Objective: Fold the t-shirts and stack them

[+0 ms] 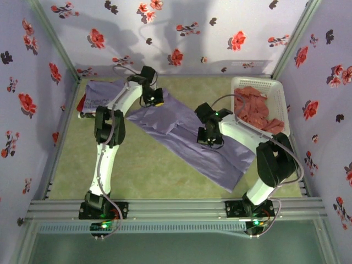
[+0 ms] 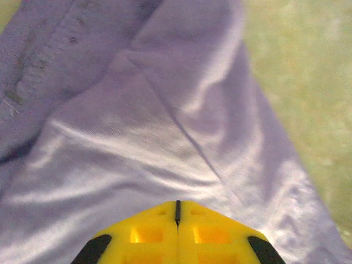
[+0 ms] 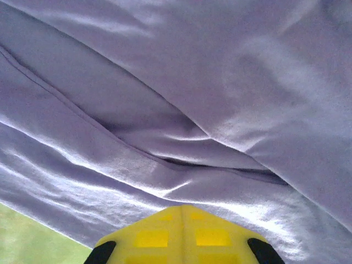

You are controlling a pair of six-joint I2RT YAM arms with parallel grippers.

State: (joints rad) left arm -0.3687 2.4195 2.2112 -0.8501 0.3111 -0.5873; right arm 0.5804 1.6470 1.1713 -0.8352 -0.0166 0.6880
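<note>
Leftmost, at the upper left of the overhead frame, you had a purple lettered t-shirt (image 1: 102, 93) lying on something red. Just right of it, your left gripper (image 1: 153, 100) sat over the upper end of the lavender t-shirt (image 1: 220, 159), which ran diagonally across the middle. Its yellow fingers (image 2: 154, 234) were pressed together. Your right gripper (image 1: 209, 137) hovered mid-shirt, its fingers (image 3: 214, 236) likewise closed. Whether either pinched cloth, you couldn't tell. At the upper right, red t-shirts (image 1: 253, 107) filled the white basket (image 1: 279, 96).
</note>
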